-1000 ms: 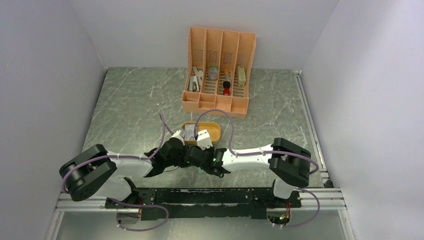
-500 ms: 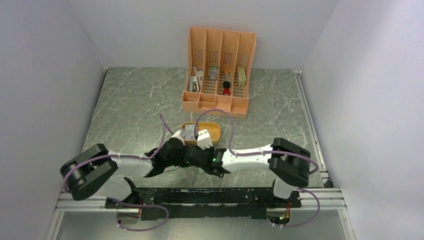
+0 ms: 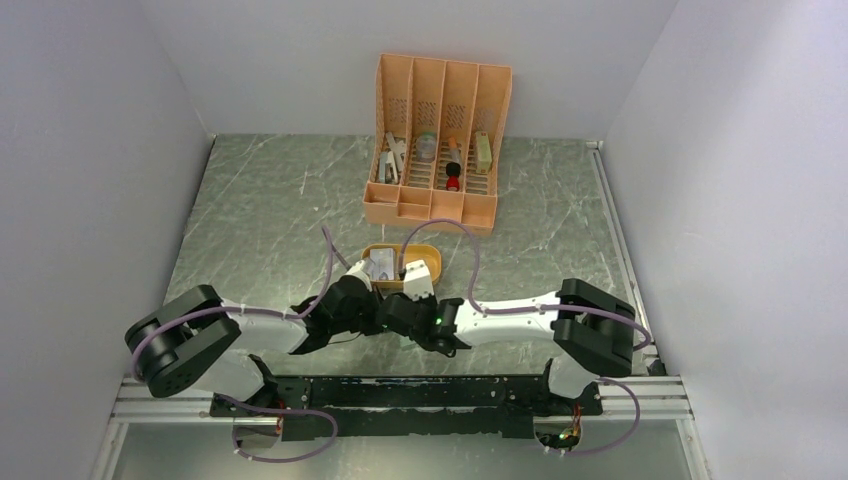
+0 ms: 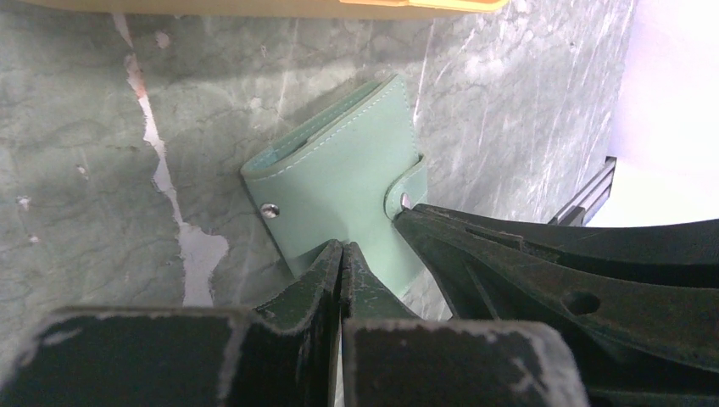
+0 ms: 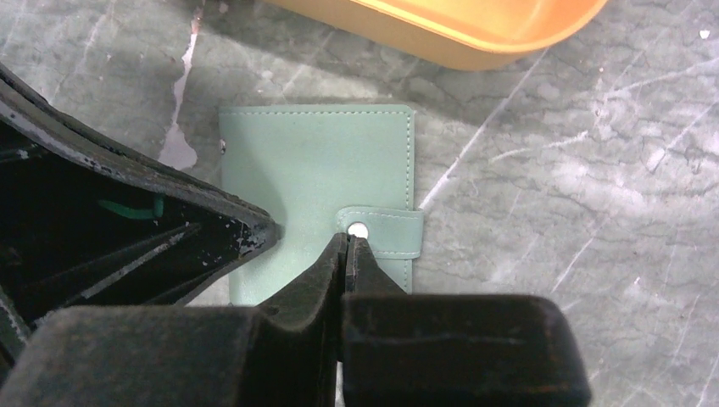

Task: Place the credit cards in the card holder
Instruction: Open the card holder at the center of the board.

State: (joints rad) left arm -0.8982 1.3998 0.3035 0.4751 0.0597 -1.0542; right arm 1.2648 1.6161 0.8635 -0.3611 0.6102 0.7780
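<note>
My right gripper [image 5: 348, 244], jaws pressed together, sat at the card holder's [image 5: 314, 165] snap tab [image 5: 386, 231]. My left gripper [image 4: 340, 254], likewise closed, rested on the side away from it.

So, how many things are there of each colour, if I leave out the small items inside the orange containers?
Orange: 2, the slotted organizer and the oval tray
Green: 1, the card holder
Black: 2, the left claw and the right claw
Total: 5
</note>
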